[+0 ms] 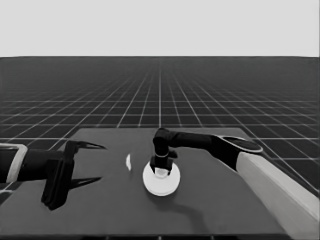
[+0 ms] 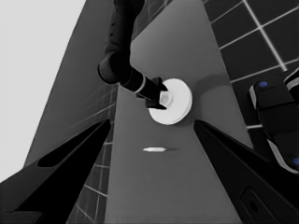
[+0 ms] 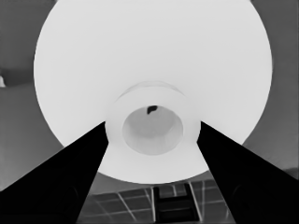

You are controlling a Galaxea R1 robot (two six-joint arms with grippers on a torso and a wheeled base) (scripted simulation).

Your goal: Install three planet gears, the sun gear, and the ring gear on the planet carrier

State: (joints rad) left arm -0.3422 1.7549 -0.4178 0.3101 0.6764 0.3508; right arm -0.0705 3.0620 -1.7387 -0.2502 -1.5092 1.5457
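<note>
- Larger round part (image 1: 161,181), white, thick and stepped with a raised central hub: recorded near the centre of the dark worktop (image 1: 225,200), lying flat. No smaller round part and no gears are seen; it is judged that they lie hidden beneath it, so the stack is probably complete or nearly so.
- Right gripper (image 1: 160,169), black, two-fingered: placed directly above the larger round part, pointing straight down. In the right wrist view the fingers (image 3: 70,177) are seen set narrowly at either side of the raised hub (image 3: 152,122), close against it; the hub is judged to be clamped.
- Key relation: the hub's upright axis is lined up with the right gripper's own, so any coming move is judged to be purely vertical, a press or a lift. The right arm is much the nearer.
- Left gripper (image 1: 84,164): parked at the worktop's 9 o'clock end, fingers spread wide, nothing held.
- Thin white piece (image 1: 128,161): lying by itself at 10 o'clock from the larger round part, between the two grippers.
</note>
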